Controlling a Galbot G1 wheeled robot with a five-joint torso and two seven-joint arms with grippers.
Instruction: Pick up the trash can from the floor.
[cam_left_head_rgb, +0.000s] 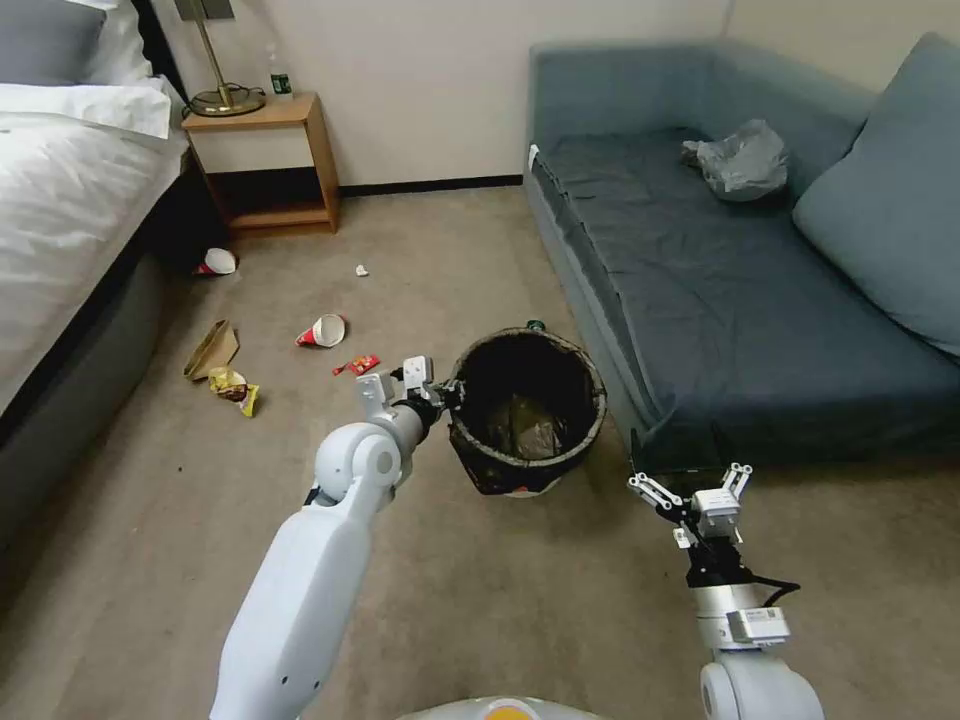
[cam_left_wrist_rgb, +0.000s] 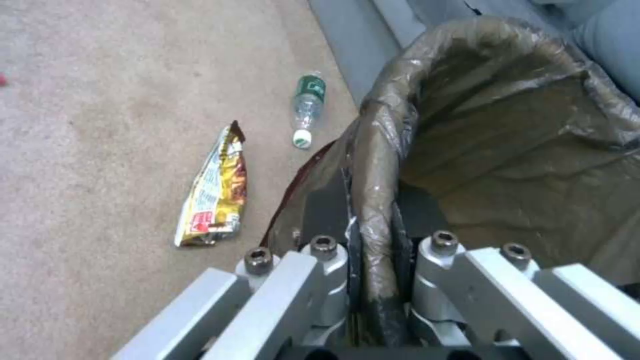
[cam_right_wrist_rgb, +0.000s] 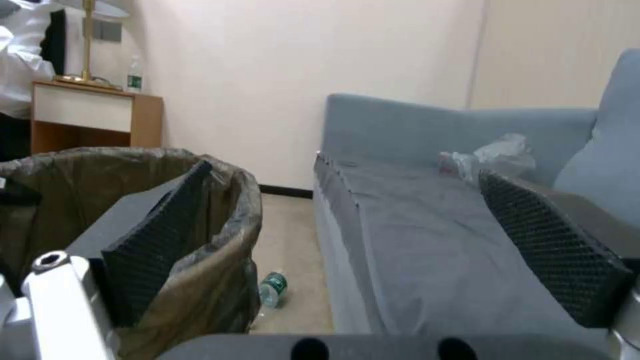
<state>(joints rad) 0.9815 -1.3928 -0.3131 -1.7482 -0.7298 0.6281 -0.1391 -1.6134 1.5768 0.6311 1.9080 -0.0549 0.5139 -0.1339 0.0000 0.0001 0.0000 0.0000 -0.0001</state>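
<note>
The trash can (cam_left_head_rgb: 527, 410) is a small round bin lined with a dark bag folded over its rim. It stands on the beige carpet floor (cam_left_head_rgb: 480, 600) just in front of the sofa, tilted a little towards me. My left gripper (cam_left_head_rgb: 445, 395) is at the can's left rim. The left wrist view shows the left gripper (cam_left_wrist_rgb: 373, 210) shut on the bag-covered rim (cam_left_wrist_rgb: 380, 150), one finger inside and one outside. My right gripper (cam_left_head_rgb: 690, 478) hangs open to the right of the can, apart from it. In the right wrist view the right gripper (cam_right_wrist_rgb: 347, 175) stands wide open, with the trash can (cam_right_wrist_rgb: 133, 200) beyond one pad.
A grey-blue sofa (cam_left_head_rgb: 720, 300) with a grey plastic bag (cam_left_head_rgb: 740, 158) runs along the right. A bed (cam_left_head_rgb: 60, 200) and a nightstand (cam_left_head_rgb: 265, 165) are at the left. Paper cups (cam_left_head_rgb: 322, 330), wrappers (cam_left_head_rgb: 235, 388) and a bottle (cam_left_wrist_rgb: 308, 107) litter the carpet near the can.
</note>
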